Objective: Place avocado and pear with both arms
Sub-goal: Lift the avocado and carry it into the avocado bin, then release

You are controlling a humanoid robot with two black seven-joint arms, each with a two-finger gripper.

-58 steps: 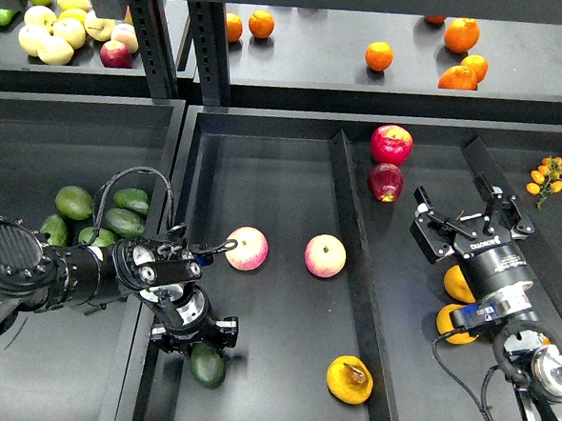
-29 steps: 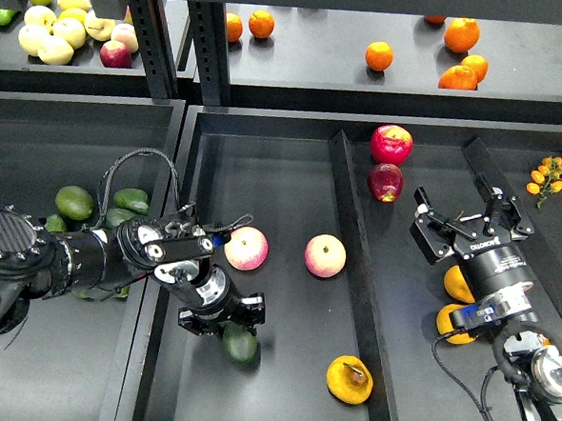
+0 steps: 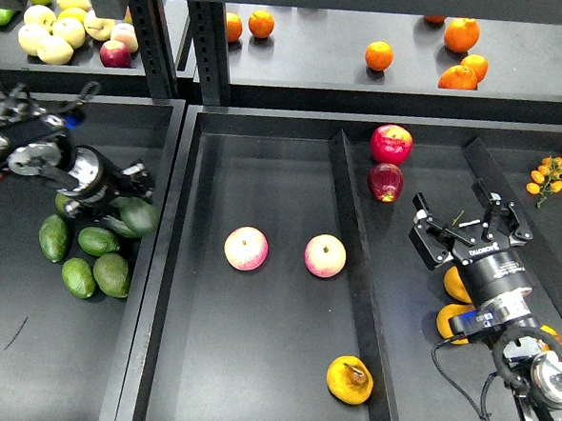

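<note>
**Avocado gripped over left bin, pear on middle tray floor**

Left gripper [image 3: 128, 203] clamped on the avocado [image 3: 138, 215] — dark green, held at the right edge of the left bin [image 3: 43, 378], just beside the wall dividing it from the middle tray [image 3: 272, 383]. Below and left of it, a cluster of loose avocados [image 3: 86, 261] on the bin floor, near the gripper but apart from the held fruit.

Right gripper [image 3: 473, 225] hanging over the right compartment, fingers spread apart, holding nothing. Several yellow-orange fruits partly hidden beneath that arm.

Pear [image 3: 350, 379] lying on the middle tray floor near the front, close to the divider on its right — yellow-orange, with a dark brown blotch at the stem end. Well apart from both grippers. Farther back in the same tray, two pink-yellow apples [image 3: 285, 251] side by side, not touching. Two red apples [image 3: 389, 161] at the back of the right compartment.
</note>
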